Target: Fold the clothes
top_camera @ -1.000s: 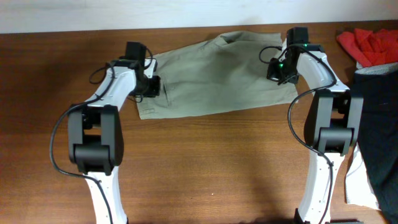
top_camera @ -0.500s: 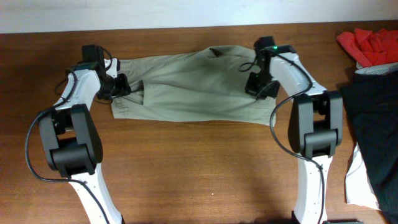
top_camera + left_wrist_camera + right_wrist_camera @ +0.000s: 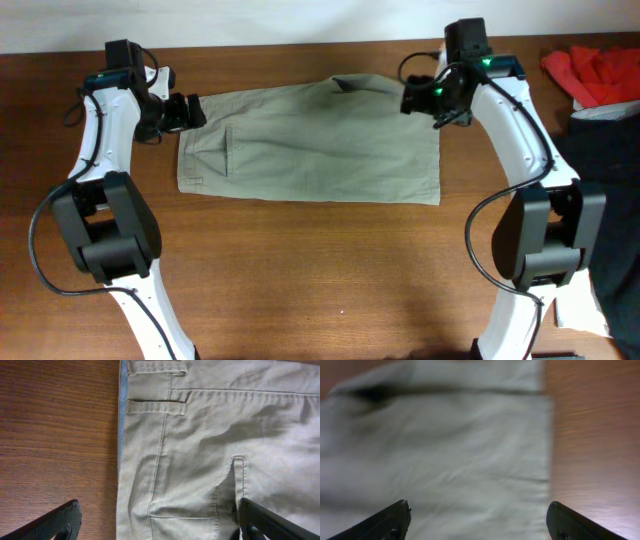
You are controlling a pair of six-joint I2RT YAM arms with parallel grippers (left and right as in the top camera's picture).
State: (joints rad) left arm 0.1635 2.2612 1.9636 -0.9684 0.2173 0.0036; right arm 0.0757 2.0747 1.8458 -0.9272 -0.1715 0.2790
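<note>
**Garment [image 3: 310, 150] laid out for folding.** The khaki garment lies flat on the table [image 3: 320, 270], far of centre, as a broad rectangle. Its waistband and belt loops [image 3: 155, 407] are at the left end and a straight edge closes the right end. A small ridge of cloth lifts along the far edge, right of its middle. Elsewhere the cloth is smooth, which probably serves to line the edges up for a fold.

The left gripper [image 3: 185, 110] hangs at the far left corner, over the waistband. In its wrist view the fingertips [image 3: 55, 522] are spread wide and hold nothing. The right gripper [image 3: 420, 98] hangs over the far right corner. Its fingertips [image 3: 390, 517] are likewise parted, above the cloth and empty.

With one released gripper at each far corner, the arms seem posed for a matched pinch along the far edge.

A red cloth [image 3: 600, 72] and a dark cloth [image 3: 610, 200] lie close together at the right, apparently awaiting their turn.
</note>
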